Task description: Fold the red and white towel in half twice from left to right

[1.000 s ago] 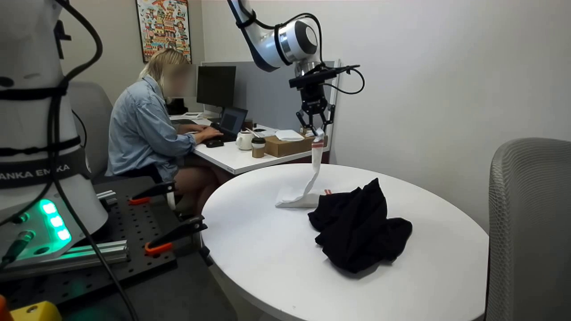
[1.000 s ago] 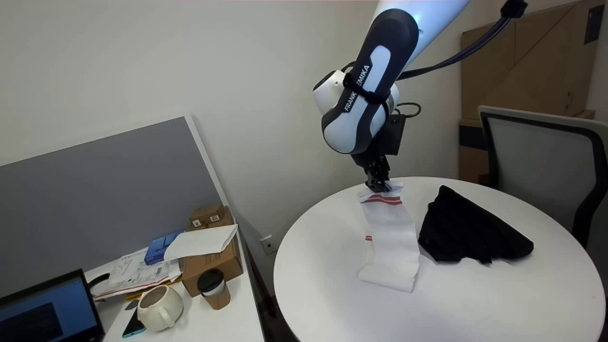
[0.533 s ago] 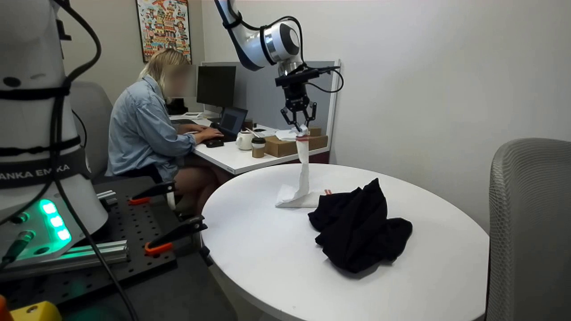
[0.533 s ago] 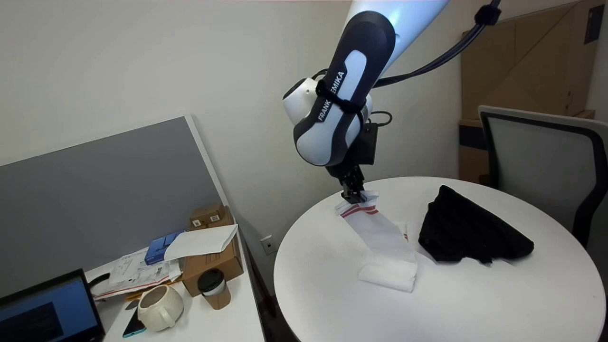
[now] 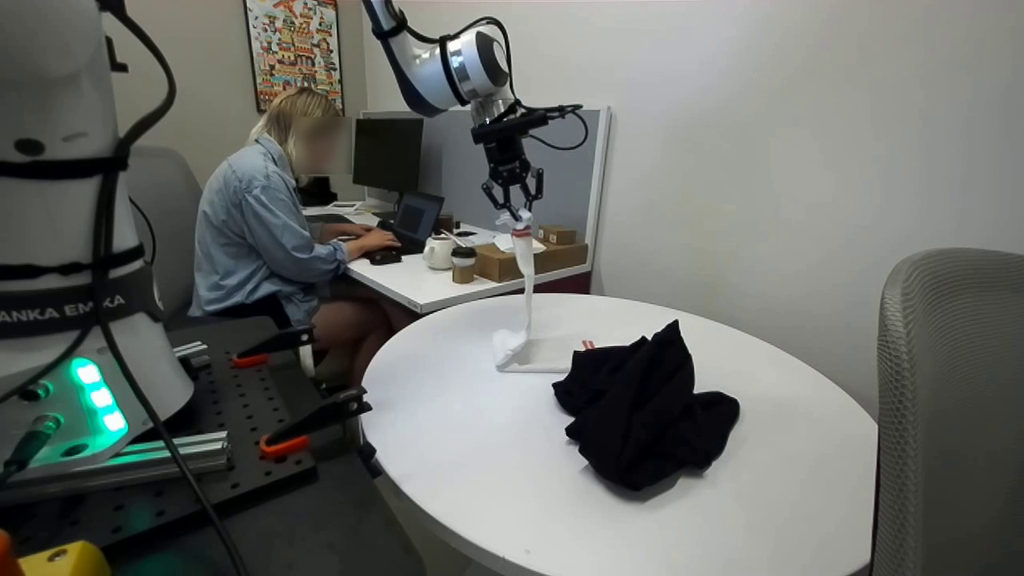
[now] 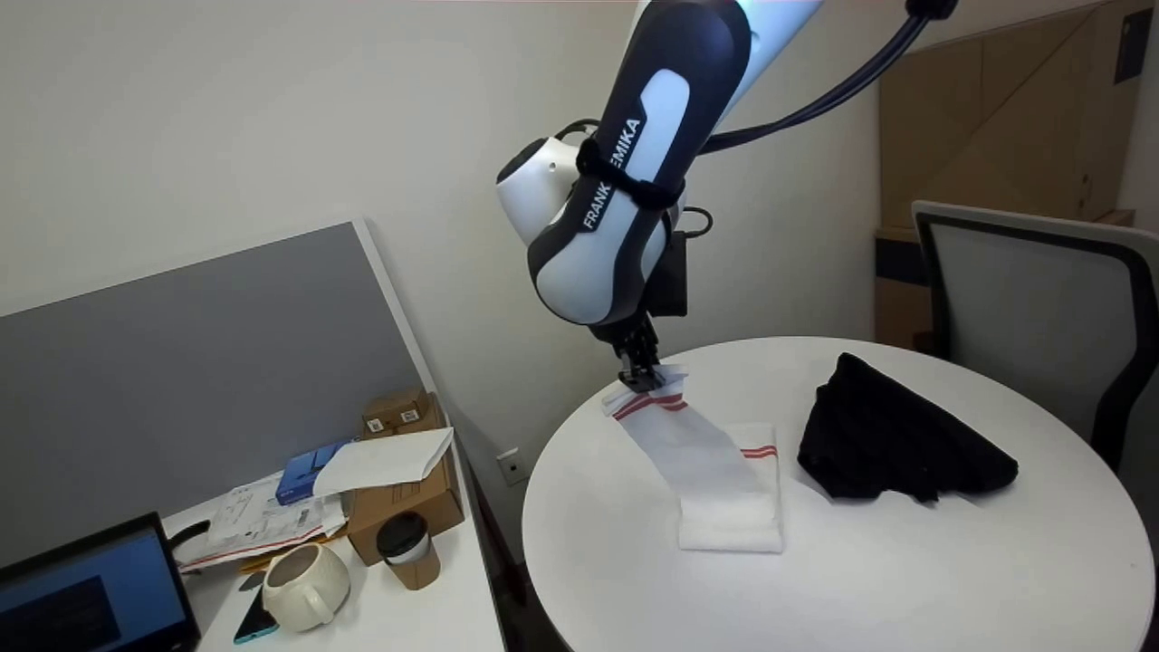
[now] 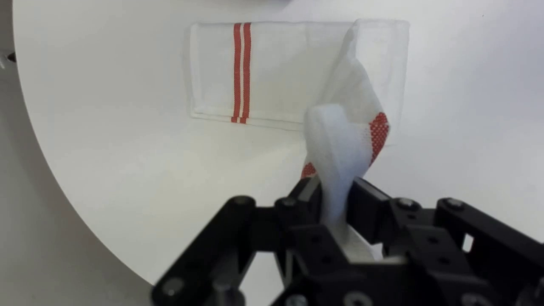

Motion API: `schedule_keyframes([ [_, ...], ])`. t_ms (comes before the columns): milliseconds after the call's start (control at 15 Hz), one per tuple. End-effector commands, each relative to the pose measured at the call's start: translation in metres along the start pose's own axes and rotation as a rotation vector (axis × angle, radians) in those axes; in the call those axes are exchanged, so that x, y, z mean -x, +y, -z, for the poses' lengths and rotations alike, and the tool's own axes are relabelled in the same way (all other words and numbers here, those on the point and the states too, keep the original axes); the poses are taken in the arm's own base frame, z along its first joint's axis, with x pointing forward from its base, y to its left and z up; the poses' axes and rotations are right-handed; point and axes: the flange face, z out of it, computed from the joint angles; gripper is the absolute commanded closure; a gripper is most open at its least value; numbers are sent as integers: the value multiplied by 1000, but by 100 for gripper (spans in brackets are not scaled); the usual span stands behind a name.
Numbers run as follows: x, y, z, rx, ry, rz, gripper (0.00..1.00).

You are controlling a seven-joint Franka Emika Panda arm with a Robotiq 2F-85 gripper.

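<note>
Towel of red-striped white cloth [image 7: 314,80] stretches left to right across the wrist view's upper centre on the round white table [image 7: 127,148], its raised end pinched at lower centre by the black two-fingered gripper [image 7: 335,194].

base [image 5: 56,228]: white, rounded; three green lights [image 5: 102,397]; dark band [image 5: 48,308] with pale lettering, partly hidden, cut off at the left.
arm [image 6: 579,281]: white shells, black trim, "frank" and "emika" lettered either side of a black strap [image 6: 634,186].
cables [image 5: 102,220]: black, paired, strapped on.
wrist collar [image 5: 490,110]: silvery, cylindrical.
gripper [image 7: 335,191]: black, jointed links, round metallic screws [image 7: 173,286], blocky fingers [image 7: 367,204] with greyish upper edges.
</note>
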Motion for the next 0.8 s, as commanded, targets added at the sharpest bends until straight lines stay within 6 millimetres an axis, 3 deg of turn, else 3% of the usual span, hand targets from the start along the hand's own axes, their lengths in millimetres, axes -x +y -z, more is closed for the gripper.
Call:
schedule_keyframes([
  [0,13,9,16,3,45,3,90],
  [733,49,82,-34,-107,9,-231,90],
])
